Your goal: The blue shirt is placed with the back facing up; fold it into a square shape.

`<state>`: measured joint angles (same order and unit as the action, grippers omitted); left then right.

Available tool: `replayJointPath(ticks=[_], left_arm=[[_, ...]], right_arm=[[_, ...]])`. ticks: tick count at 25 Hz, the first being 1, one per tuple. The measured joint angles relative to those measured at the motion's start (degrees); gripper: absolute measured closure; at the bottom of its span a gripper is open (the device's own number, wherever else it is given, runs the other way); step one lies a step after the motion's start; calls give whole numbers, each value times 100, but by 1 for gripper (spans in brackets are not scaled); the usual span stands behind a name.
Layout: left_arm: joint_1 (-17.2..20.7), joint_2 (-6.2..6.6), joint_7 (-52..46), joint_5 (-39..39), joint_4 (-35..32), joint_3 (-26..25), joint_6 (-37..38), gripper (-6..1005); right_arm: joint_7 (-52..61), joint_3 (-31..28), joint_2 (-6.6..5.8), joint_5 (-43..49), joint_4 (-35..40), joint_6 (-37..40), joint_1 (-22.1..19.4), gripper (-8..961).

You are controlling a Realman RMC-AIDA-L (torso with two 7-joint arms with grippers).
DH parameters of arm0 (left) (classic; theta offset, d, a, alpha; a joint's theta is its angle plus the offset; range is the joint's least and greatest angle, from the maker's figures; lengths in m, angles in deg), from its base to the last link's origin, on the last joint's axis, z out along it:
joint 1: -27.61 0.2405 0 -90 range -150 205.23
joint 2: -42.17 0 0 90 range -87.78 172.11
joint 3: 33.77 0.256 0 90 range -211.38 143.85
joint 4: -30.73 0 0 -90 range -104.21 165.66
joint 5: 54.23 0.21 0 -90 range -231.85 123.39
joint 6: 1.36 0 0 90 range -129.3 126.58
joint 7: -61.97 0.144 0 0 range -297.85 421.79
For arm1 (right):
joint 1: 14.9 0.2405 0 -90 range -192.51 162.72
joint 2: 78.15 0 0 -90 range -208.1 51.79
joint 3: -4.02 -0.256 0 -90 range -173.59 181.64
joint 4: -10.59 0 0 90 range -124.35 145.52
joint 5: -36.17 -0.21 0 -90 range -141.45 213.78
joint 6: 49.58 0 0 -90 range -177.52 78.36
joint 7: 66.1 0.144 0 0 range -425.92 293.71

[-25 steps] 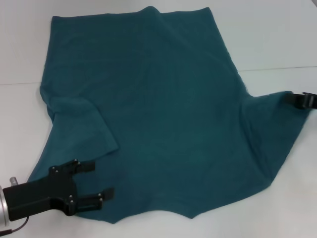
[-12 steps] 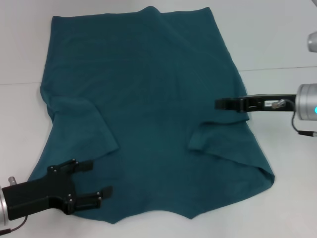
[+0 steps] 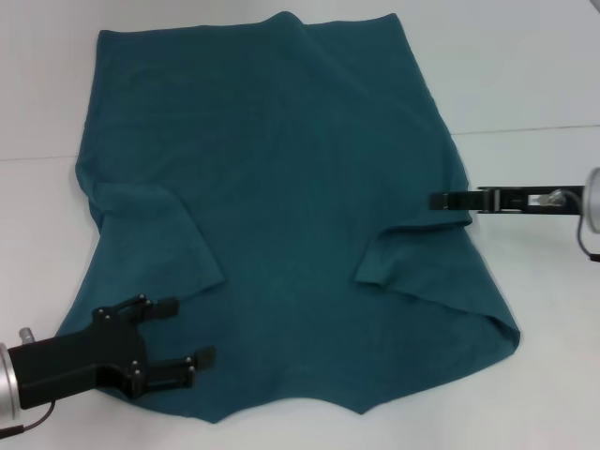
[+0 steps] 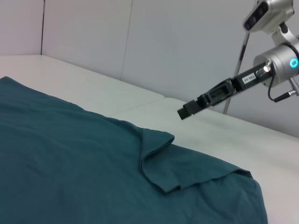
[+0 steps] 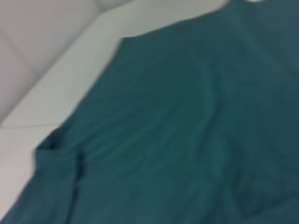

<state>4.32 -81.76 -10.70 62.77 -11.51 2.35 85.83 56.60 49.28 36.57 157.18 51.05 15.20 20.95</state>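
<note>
Nearest to me in the head view, the left gripper (image 3: 183,333) is hovering over the shirt's near left corner, its two black fingers (image 3: 159,308) spread apart with fabric showing between them; they are gripping nothing that I can make out. The blue shirt (image 3: 291,216) is lying plain side up on the white table (image 3: 544,84), spreading from the near edge to the far side of the surface. On my left, one sleeve (image 3: 155,239) is lying folded inward onto the body. On my right, the other sleeve (image 3: 427,267) is likewise lying doubled over the body, its edge forming a raised flap, which the left wrist view is showing as a loose fold (image 4: 161,158) with a small open pocket beneath. Farther back, the right gripper (image 3: 441,201) is reaching in from the right, level with the shirt's right edge and raised above the table, its fingertips over the fabric. I cannot tell whether its slim fingers are apart or together; no cloth is hanging from them (image 4: 187,111).
</note>
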Motion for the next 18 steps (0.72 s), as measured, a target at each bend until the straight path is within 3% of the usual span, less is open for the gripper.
replayJointPath(ticks=[5, 9, 14, 18], left_arm=[[-23, 0, -22, 2, 4, 5, -9, 66], [-34, 0, -17, 5, 5, 9, -10, 66], [-35, 1, 0, 7, 13, 9, -10, 66], [-49, 13, 5, 10, 14, 9, -10, 66]], right_arm=[[707, -4, -122, 279, -132, -295, -32, 230], [1214, 5, -142, 654, -225, -592, 20, 55], [1318, 5, -104, 749, -461, -938, 107, 34], [1292, 0, 5, 725, -477, -1221, 119, 17]])
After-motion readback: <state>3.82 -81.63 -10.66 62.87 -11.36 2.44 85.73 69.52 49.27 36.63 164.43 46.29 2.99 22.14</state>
